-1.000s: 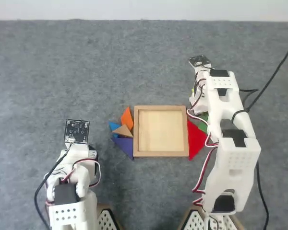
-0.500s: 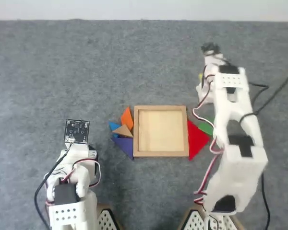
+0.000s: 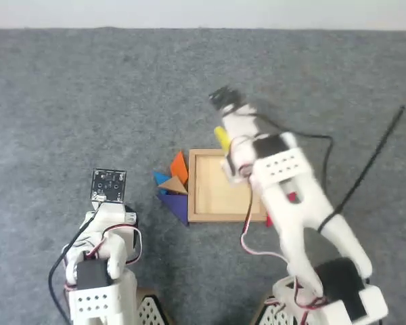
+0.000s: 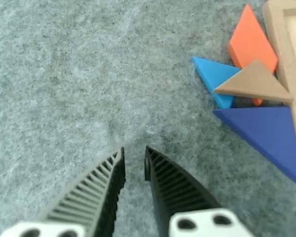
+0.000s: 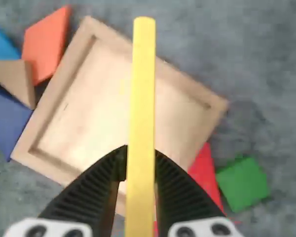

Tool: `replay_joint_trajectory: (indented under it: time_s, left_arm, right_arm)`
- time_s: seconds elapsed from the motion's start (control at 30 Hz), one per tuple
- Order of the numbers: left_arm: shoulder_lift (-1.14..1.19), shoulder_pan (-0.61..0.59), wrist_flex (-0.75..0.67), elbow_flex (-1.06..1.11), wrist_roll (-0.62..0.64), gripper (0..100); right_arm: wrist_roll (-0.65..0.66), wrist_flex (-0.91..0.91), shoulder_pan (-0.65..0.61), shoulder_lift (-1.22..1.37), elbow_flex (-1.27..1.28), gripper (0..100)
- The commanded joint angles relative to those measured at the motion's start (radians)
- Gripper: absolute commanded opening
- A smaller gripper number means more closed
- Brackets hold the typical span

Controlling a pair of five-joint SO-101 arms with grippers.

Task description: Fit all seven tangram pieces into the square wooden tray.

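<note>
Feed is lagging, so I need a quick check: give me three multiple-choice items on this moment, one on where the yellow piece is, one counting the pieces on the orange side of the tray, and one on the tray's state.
1. Where is the yellow piece relative to the tray?
A) flat inside it
B) gripped in the right tool, lifted
C) lying outside it

2. How many pieces lie beside the tray on the orange piece side?
A) two
B) four
C) six

3. The tray is:
A) empty
B) half filled
C) full

Answers:
1 B: the tool's fingers clamp it.
2 B: orange piece, light blue piece, tan piece, dark blue piece.
3 A: its floor is bare wood.
</note>
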Motion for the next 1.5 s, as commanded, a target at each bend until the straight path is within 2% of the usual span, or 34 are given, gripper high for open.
replay_joint_trajectory:
  time_s: [0.0, 0.23, 0.4, 0.57, 0.8, 0.87, 1.0, 1.07, 1.23, 1.47]
  left_arm:
    - [-0.021, -0.005, 0.003, -0.008, 0.008, 7]
    - [-0.021, -0.005, 0.003, -0.008, 0.008, 7]
    - [-0.021, -0.005, 0.003, -0.008, 0.008, 7]
    - [-0.021, -0.005, 0.003, -0.008, 0.008, 7]
    - [-0.021, -0.005, 0.003, -0.008, 0.008, 7]
    - [-0.021, -0.005, 0.003, -0.008, 0.008, 7]
    - [-0.021, -0.005, 0.003, -0.008, 0.008, 7]
    - [-0.021, -0.005, 0.003, -0.008, 0.008, 7]
    - [-0.021, -0.005, 0.003, -0.008, 0.008, 7]
    - [-0.021, -0.005, 0.003, -0.008, 0.008, 7]
  right_arm:
    - [-0.055, -0.085, -0.064, -0.056, 0.060, 0.8]
    - [-0.069, -0.260, -0.073, -0.150, 0.226, 0.8]
    - [-0.064, -0.306, -0.074, -0.225, 0.287, 0.8]
    - [-0.020, -0.444, -0.090, -0.282, 0.394, 0.8]
    - [-0.002, -0.463, -0.120, -0.246, 0.410, 1.3]
    - [-0.002, -0.466, -0.120, -0.228, 0.410, 6.4]
    - [0.000, -0.467, -0.128, -0.217, 0.410, 22.5]
    - [0.006, -0.463, -0.153, -0.220, 0.410, 25.7]
    - [0.052, -0.460, -0.225, -0.214, 0.414, 20.3]
    - [0.054, -0.460, -0.236, -0.214, 0.416, 17.6]
